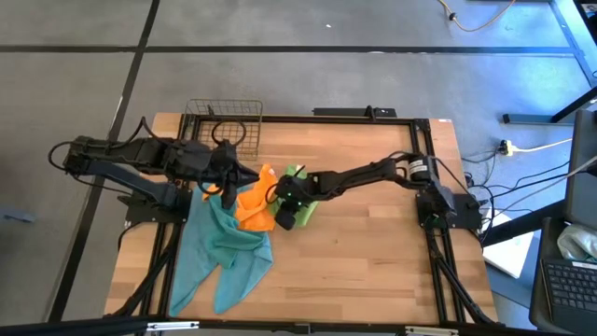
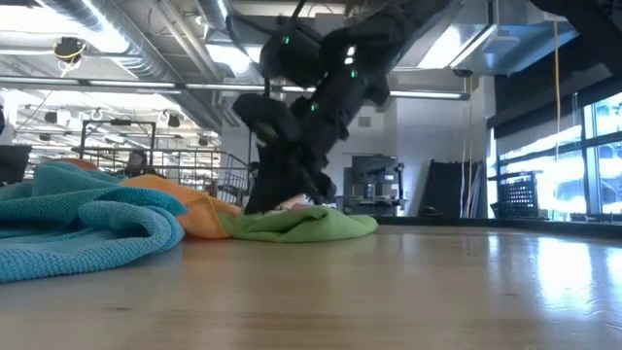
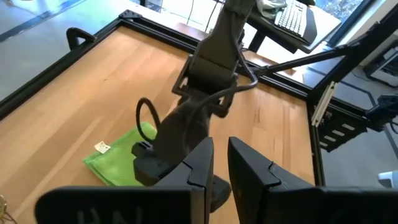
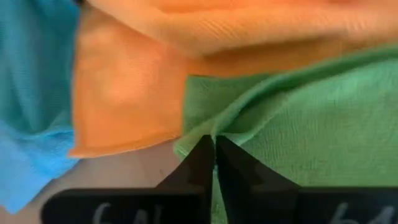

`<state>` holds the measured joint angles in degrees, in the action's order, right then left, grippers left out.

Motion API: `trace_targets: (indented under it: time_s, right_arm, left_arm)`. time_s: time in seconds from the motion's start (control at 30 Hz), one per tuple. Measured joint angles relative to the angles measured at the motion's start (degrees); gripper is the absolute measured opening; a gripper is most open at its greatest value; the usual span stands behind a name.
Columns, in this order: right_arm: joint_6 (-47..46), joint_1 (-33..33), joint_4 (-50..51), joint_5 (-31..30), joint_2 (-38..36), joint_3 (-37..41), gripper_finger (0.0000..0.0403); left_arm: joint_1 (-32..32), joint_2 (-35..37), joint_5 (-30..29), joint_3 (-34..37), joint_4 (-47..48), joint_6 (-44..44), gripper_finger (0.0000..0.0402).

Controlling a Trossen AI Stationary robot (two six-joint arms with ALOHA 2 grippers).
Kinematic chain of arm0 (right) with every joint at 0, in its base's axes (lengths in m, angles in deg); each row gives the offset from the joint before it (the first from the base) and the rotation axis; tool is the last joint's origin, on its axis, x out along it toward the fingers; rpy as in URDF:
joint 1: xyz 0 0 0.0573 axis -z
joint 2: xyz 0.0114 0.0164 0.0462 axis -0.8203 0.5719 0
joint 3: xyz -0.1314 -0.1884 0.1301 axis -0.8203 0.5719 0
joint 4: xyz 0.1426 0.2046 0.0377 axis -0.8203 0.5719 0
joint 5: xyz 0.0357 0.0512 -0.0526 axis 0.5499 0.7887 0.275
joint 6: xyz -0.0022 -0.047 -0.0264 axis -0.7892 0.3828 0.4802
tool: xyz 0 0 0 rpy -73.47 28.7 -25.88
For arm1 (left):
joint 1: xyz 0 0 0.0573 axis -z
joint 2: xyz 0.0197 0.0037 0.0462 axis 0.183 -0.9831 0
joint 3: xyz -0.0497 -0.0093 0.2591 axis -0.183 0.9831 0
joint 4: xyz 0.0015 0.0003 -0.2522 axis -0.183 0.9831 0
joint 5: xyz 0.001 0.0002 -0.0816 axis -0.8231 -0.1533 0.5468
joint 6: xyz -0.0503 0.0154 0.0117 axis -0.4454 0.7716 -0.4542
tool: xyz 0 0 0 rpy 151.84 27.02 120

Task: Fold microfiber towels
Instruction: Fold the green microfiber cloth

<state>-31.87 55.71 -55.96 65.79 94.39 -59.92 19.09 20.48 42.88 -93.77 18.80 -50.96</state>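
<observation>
A wire basket [image 1: 224, 119] is seen at the far edge of the wooden table [image 1: 373, 252], at about 11 o'clock from the cloth pile, and a laptop [image 1: 569, 285] lies off the table toward 4 o'clock. The teal towel is spread at the near left of the table, with the orange towel [image 1: 254, 203] bunched beside it and the lime green towel [image 1: 300, 177] just to its right, partly covered by the right arm. The right gripper [image 4: 214, 149] is lowered onto the green towel's edge, its fingers nearly together, and a fold of green cloth appears to be pinched between the tips. The left gripper [image 3: 221, 165] is held above the pile with a narrow gap between its fingers and nothing in it. A small white label [image 3: 102, 147] is sewn to the green towel; its writing cannot be read.
</observation>
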Motion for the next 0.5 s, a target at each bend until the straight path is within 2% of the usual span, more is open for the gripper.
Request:
trace_targets:
  time_s: [0.27,0.4,0.5]
  right_arm:
    - [2.0,2.03,0.11,-0.01,-1.32,-1.61,0.0086]
    - [5.72,3.07,-3.74,0.26,-1.63,-3.33,0.0095]
    - [9.52,3.54,-4.67,3.48,-1.54,-4.68,0.0097]
  left_arm:
    - [0.27,0.0,-0.02,0.0,0.04,0.0,0.0041]
    - [0.23,0.02,-0.02,0.0,0.09,0.02,0.0041]
    - [0.23,0.02,-0.06,0.0,0.28,0.02,0.0041]
